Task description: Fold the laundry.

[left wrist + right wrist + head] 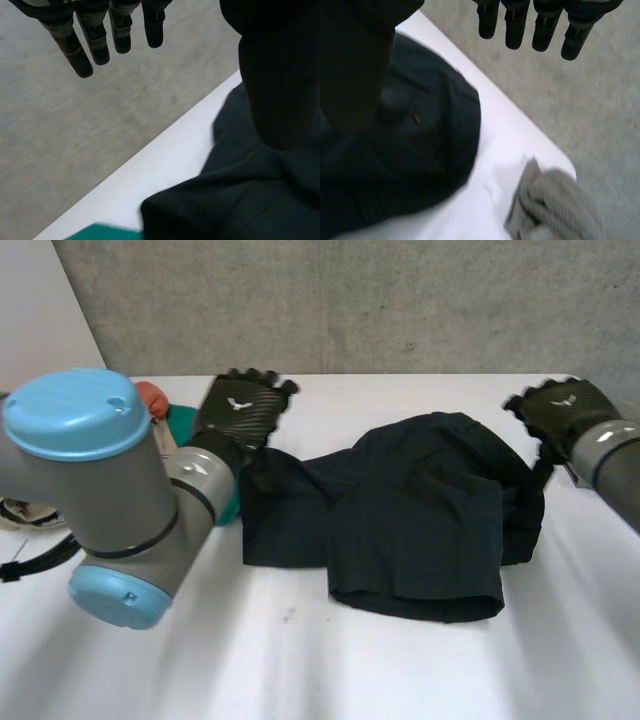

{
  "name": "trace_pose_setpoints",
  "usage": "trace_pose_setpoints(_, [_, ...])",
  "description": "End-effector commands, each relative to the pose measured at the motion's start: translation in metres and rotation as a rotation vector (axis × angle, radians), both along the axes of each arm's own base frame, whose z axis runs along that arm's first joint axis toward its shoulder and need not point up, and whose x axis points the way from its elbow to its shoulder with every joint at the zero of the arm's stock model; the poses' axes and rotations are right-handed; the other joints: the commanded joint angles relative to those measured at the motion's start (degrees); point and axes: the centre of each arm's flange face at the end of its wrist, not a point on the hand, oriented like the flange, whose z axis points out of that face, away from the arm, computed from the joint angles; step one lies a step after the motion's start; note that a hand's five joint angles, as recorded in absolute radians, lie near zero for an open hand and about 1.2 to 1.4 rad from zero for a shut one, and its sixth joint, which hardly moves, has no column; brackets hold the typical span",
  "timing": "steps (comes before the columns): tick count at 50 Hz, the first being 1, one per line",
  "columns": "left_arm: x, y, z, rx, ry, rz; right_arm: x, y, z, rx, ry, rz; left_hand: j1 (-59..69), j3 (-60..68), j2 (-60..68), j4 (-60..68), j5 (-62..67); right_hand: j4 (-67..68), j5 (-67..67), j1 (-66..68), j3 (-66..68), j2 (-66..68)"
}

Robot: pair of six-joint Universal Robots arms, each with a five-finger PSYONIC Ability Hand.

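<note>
left arm (100, 490) close up; left hand (240, 410), right hand (562, 410) straight-fingered, empty, at opposite ends of dark garment (420, 510)

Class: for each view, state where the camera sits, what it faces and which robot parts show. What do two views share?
Head view: behind and between the arms, looking down at the white table and dark garment; both arms, left hand, right hand.
Left wrist view: on the left wrist, along the palm, toward the table edge; straight fingers.
Right wrist view: on the right wrist, toward a grey cloth at the table corner; straight fingers.
Shared: all three show the dark garment.
</note>
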Motion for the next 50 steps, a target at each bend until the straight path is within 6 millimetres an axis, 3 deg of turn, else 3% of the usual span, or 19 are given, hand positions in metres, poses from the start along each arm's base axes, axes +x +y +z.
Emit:
trace_pose_setpoints(1, [-0.033, 0.029, -0.012, 0.107, -0.025, -0.19, -0.05, -0.032, -0.029, 0.098, -0.017, -0.056, -1.21, -1.94, -1.61, -1.33, -2.85, -1.83, -2.72, -2.31, -1.8, -1.59])
trace_pose_setpoints(9, [-0.076, 0.051, -0.025, 0.132, -0.026, -0.346, -0.075, -0.049, -0.06, 0.183, -0.115, 0.015, -1.21, -1.94, -1.61, -1.33, -2.85, -1.83, -2.72, -2.31, -1.8, -1.59])
trace_pose_setpoints(20, [-0.119, 0.075, -0.045, 0.101, -0.057, -0.467, -0.076, -0.06, -0.09, 0.229, -0.319, 0.123, -1.21, -1.94, -1.61, -1.33, -2.85, 10.27, 9.38, 9.8, 10.3, 10.51])
trace_pose_setpoints(27, [-0.129, 0.09, -0.053, 0.086, -0.092, -0.558, -0.069, -0.066, -0.099, 0.205, -0.363, 0.138, -1.21, -1.94, -1.61, -1.33, -2.85, 16.0, 15.11, 15.53, 16.03, 16.24])
trace_pose_setpoints(35, [-0.136, 0.108, -0.063, 0.086, -0.118, -0.663, -0.048, -0.062, -0.118, 0.211, -0.39, 0.204, -1.21, -1.94, -1.61, -1.33, -2.85, 22.55, 21.66, 22.07, 22.58, 22.79])
trace_pose_setpoints(39, [-0.138, 0.112, -0.067, 0.068, -0.141, -0.676, -0.041, -0.059, -0.122, 0.214, -0.379, 0.225, -1.21, -1.94, -1.61, -1.33, -2.85, 29.1, 28.21, 28.63, 29.13, 29.34])
trace_pose_setpoints(42, [-0.14, 0.112, -0.071, 0.052, -0.159, -0.681, -0.039, -0.059, -0.121, 0.211, -0.375, 0.231, -1.21, -1.94, -1.61, -1.33, -2.85, 42.19, 41.3, 41.72, 42.22, 42.43])
trace_pose_setpoints(46, [-0.142, 0.113, -0.079, 0.037, -0.196, -0.689, -0.038, -0.057, -0.119, 0.213, -0.38, 0.238, 9.73, 9.0, 9.33, 9.61, 8.09, 62.72, 61.83, 62.24, 62.74, 62.95])
trace_pose_setpoints(49, [-0.144, 0.114, -0.086, 0.036, -0.234, -0.693, -0.037, -0.056, -0.114, 0.208, -0.38, 0.253, 34.58, 33.84, 34.17, 34.45, 32.94, 68.17, 67.28, 67.69, 68.2, 68.41])
trace_pose_setpoints(50, [-0.144, 0.115, -0.088, 0.029, -0.257, -0.695, -0.036, -0.056, -0.113, 0.209, -0.381, 0.257, 55.98, 55.25, 55.57, 55.86, 54.34, 68.17, 67.28, 67.69, 68.2, 68.41])
